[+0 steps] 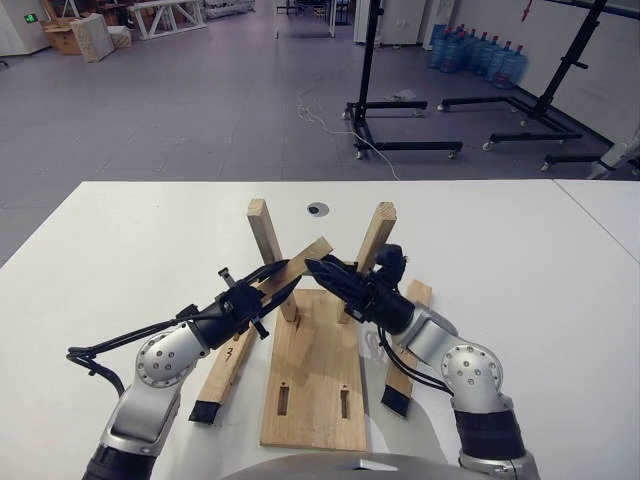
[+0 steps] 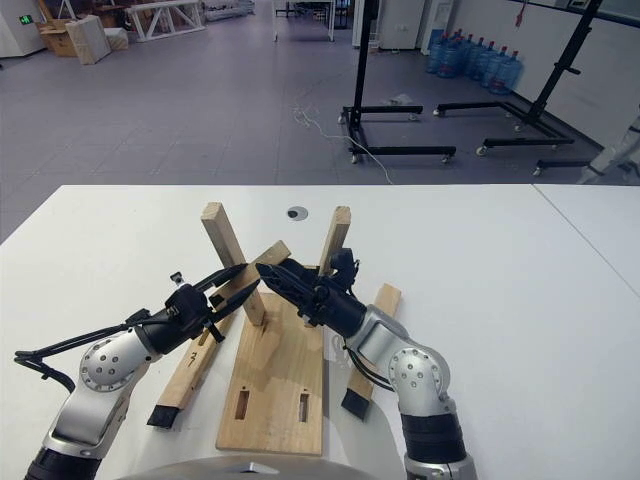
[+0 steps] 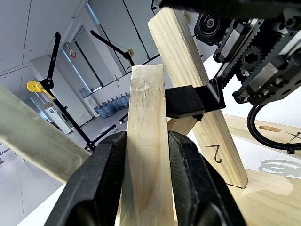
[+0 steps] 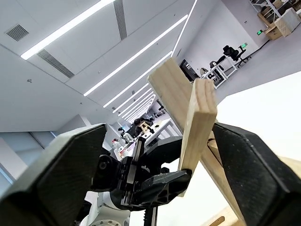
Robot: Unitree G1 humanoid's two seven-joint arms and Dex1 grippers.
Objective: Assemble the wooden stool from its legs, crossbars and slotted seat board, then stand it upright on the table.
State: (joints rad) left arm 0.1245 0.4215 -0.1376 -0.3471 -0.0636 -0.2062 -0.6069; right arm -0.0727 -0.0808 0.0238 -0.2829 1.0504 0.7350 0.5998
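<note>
The slotted seat board (image 1: 312, 385) lies flat near the table's front edge. Two legs stand tilted from its far end, the left leg (image 1: 264, 232) and the right leg (image 1: 378, 232). Between them my left gripper (image 1: 285, 278) is shut on a slanting crossbar (image 1: 306, 260); its fingers (image 3: 101, 179) clamp the crossbar (image 3: 146, 141) on both sides. My right gripper (image 1: 325, 275) comes from the right, open, with its fingers (image 4: 70, 179) wide on either side of the crossbar's end (image 4: 200, 117). One of its pads (image 3: 186, 101) touches the crossbar beside a leg (image 3: 202, 99).
Two more legs lie flat beside the board, one at its left (image 1: 225, 372) and one at its right (image 1: 405, 350). A small round hole (image 1: 318, 209) marks the table behind the stool. Black rolling stands (image 1: 400, 110) are on the floor beyond the table.
</note>
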